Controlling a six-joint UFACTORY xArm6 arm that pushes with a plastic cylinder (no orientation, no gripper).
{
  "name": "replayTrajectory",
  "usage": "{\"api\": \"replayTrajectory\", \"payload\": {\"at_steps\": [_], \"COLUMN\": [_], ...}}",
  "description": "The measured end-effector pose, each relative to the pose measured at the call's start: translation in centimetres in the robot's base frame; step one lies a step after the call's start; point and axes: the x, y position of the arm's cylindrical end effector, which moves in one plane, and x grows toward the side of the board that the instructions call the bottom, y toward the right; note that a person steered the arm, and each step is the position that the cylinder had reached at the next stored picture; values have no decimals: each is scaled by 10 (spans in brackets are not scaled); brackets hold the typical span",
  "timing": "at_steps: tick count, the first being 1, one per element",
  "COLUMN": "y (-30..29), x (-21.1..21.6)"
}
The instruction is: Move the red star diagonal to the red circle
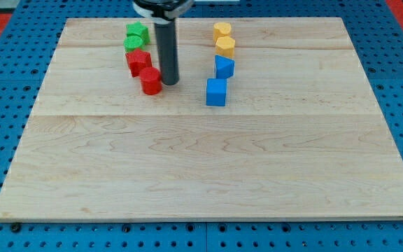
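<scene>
The red star [138,61] lies near the view's top left of the wooden board [208,161]. The red circle [151,81] sits just below and to the right of it, touching or nearly touching it. My tip [169,82] stands right beside the red circle on its right side, apparently touching it, and a little below and right of the star.
Two green blocks [136,35] sit just above the red star. Two yellow blocks [223,39] stand at the top centre-right, with a blue block [224,67] and a blue cube [216,92] below them. The board is ringed by a blue perforated table.
</scene>
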Motion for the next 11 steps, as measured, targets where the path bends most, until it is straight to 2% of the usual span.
{"api": "replayTrajectory", "payload": {"at_steps": [1, 2, 3, 4, 5, 8, 9, 10, 11], "y": [-54, -52, -4, 2, -7, -83, -89, -74, -33], "x": [5, 10, -5, -31, -47, -51, -49, -56, -54]}}
